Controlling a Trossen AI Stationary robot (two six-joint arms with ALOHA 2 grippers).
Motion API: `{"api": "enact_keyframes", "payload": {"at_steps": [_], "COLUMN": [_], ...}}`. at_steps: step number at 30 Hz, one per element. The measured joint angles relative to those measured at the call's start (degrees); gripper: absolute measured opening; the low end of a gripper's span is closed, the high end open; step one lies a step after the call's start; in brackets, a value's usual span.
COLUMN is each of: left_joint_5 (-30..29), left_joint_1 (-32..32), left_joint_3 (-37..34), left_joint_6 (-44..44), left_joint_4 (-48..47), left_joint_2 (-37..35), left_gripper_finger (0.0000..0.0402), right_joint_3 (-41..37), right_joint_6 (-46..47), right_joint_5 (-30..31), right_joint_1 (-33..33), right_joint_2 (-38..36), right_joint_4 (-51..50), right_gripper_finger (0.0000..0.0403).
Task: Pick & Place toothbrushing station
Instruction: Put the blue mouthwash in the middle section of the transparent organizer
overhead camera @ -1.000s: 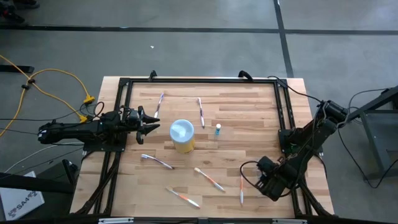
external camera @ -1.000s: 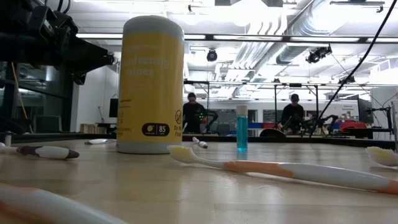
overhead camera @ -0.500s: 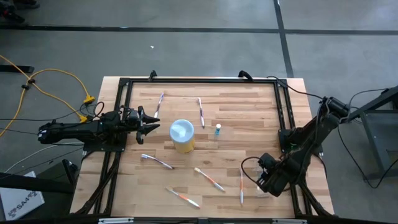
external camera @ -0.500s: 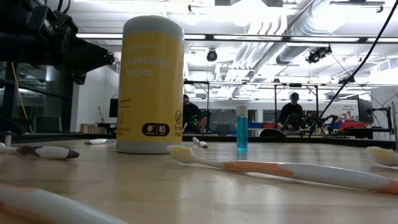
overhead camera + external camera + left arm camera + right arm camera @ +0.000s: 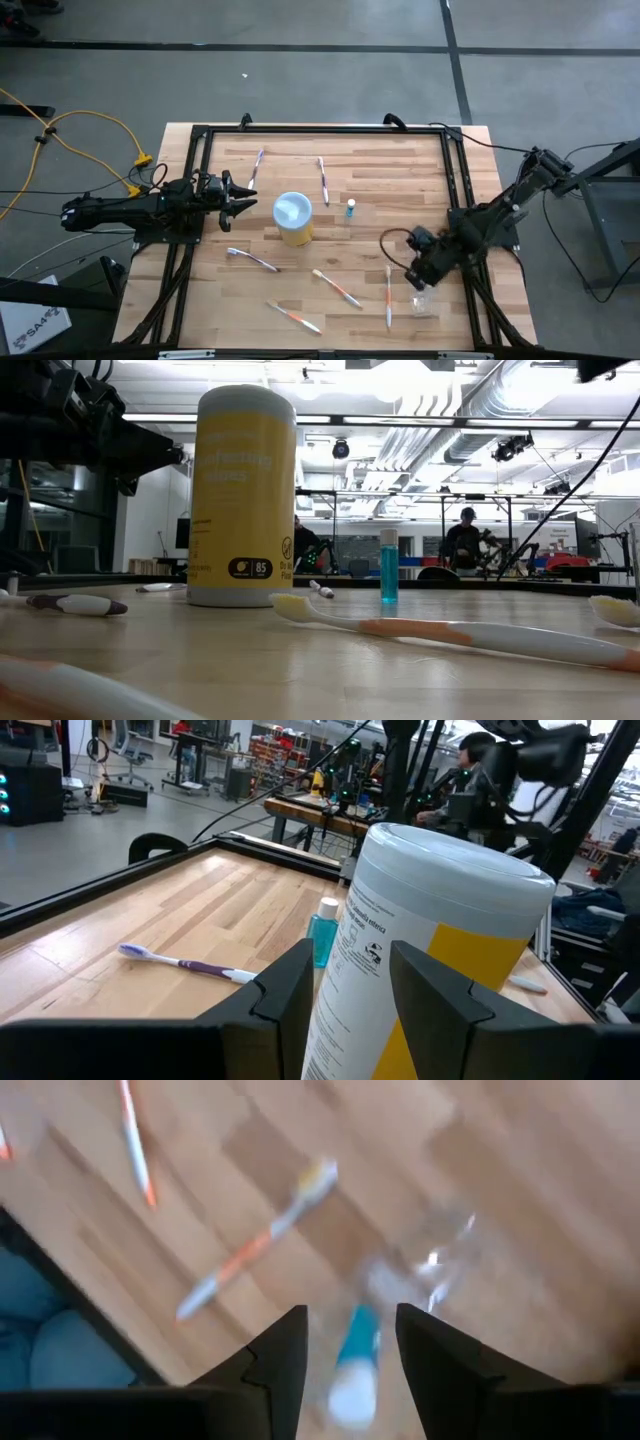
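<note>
Hovering: right gripper jaws apart over cup | left gripper jaws apart

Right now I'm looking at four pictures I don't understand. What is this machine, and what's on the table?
It is a robot with two dark arms working at a wooden table. One picture looks straight down, one looks level across the tabletop, and two come from cameras on the arms' wrists. On the table stand a yellow wipes canister and a small teal bottle, with several toothbrushes lying around them. The left end effector is open and points at the canister without touching it. The right end effector is open near a clear cup. Its wrist camera also shows a blurred second bottle between its fingers. Neither arm seems to hold anything.
</note>
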Motion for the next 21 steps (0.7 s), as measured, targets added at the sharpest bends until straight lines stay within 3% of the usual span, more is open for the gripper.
{"api": "enact_keyframes", "payload": {"at_steps": [10, 15, 21], "left_joint_5": [0.03, 0.24, 0.22], "left_joint_1": [0.00, 0.02, 0.00], "left_joint_3": [-0.01, 0.01, 0.01], "left_joint_6": [0.00, 0.00, 0.00], "left_joint_4": [-0.07, -0.19, -0.15], "left_joint_2": [0.00, -0.02, 0.00], "left_gripper_finger": [0.0130, 0.0130, 0.0130], "right_joint_3": [0.00, 0.00, 0.00], "right_joint_6": [-29.63, -32.92, -35.82], "right_joint_5": [2.51, 7.93, 5.03], "right_joint_1": [-21.14, -29.38, -35.74], "right_joint_2": [3.46, 7.06, 8.85], "right_joint_4": [14.17, 16.04, 23.02], "right_gripper_finger": [0.0146, 0.0146, 0.0146]}}
